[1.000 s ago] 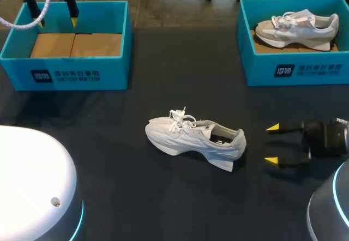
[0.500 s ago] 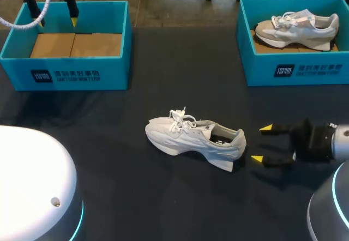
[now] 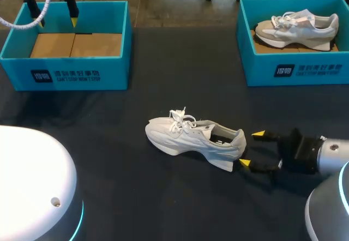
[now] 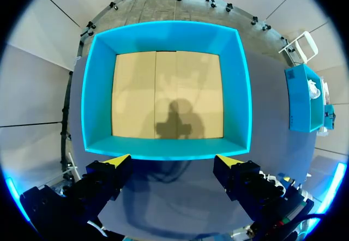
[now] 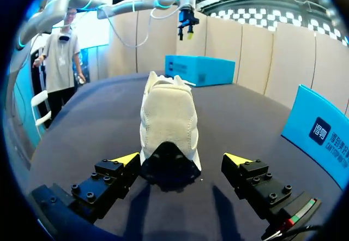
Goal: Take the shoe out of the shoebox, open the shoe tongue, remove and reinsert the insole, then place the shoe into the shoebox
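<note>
Behind the shoe, the right end effector is shown released; the heel may be shoved if closed off-centre.

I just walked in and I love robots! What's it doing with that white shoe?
A white shoe lies on its sole in the middle of the table, out of its box. The robot's right gripper is open right at the shoe's heel and has not closed on it. The left gripper hangs open above the empty shoebox at the far left. A second shoe sits in the other shoebox at the far right.
</note>
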Available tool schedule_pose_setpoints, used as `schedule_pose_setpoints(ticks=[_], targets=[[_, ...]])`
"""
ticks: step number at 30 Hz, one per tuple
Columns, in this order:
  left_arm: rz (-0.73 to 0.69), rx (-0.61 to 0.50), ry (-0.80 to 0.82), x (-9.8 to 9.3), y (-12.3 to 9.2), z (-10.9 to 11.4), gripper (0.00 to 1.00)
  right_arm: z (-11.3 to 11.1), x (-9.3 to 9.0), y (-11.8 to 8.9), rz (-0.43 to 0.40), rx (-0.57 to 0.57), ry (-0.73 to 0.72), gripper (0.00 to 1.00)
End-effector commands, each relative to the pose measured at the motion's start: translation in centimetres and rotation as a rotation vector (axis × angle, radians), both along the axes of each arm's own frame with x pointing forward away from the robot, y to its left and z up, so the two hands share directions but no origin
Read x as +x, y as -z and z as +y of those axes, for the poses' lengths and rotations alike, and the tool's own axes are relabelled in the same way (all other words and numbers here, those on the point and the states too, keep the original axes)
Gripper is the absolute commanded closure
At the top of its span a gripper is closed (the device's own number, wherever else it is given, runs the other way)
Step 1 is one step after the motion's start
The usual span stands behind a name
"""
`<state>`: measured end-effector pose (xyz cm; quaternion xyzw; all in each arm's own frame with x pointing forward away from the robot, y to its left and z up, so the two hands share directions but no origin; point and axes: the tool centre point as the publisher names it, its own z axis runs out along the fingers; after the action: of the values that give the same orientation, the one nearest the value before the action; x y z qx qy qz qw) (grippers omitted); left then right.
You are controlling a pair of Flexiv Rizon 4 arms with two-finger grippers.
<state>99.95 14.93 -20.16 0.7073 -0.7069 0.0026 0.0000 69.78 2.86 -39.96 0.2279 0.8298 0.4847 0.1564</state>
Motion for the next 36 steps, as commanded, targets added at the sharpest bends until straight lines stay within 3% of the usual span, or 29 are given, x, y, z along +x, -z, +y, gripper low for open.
schedule_pose_setpoints(ticks=[1, 14, 36], targets=[[0.002, 0.002, 0.000, 0.0, -0.1, 0.0, 0.00, 0.7, 0.2, 1.0, -0.032, 0.000, 0.056, 0.00], [0.002, 0.002, 0.000, 0.0, -0.1, 0.0, 0.00, 1.9, 1.1, 1.9, -0.041, 0.032, 0.019, 0.00], [0.002, 0.002, 0.000, 0.0, -0.1, 0.0, 0.00, 4.2, 2.0, 0.8, -0.019, 0.092, -0.081, 0.00]])
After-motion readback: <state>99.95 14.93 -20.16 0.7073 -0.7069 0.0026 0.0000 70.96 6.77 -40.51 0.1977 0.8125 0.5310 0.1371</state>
